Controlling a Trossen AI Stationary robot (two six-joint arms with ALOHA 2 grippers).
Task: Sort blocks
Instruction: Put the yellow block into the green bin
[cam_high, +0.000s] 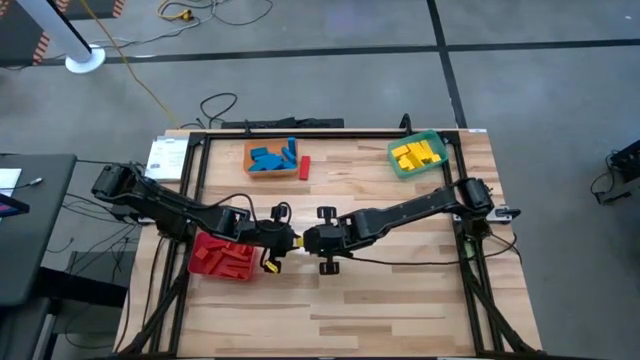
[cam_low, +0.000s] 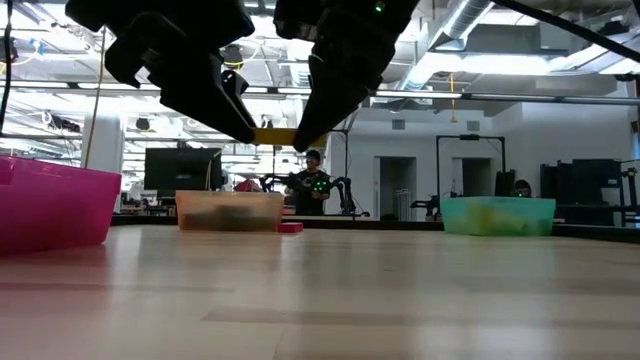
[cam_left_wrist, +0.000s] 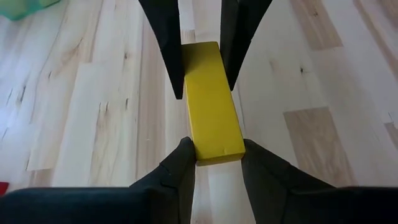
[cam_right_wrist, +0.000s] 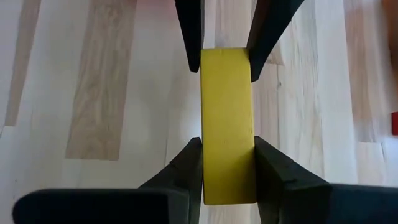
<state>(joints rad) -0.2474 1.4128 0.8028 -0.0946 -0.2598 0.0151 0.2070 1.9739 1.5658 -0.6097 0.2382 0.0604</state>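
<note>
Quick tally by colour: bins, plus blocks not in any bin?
Orange bin: 1
Green bin: 1
Red bin: 1
Red block, on the table: 1
Yellow block, held off the table: 1
Total: 5

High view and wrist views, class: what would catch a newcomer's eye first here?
Both grippers, left and right, meet above mid-table, each clamped on one end of the same yellow block. Around them sit the red bin beside the left arm, the orange bin and the green bin at the far edge.

overhead, table-level and two close wrist cameras share the yellow block.
</note>
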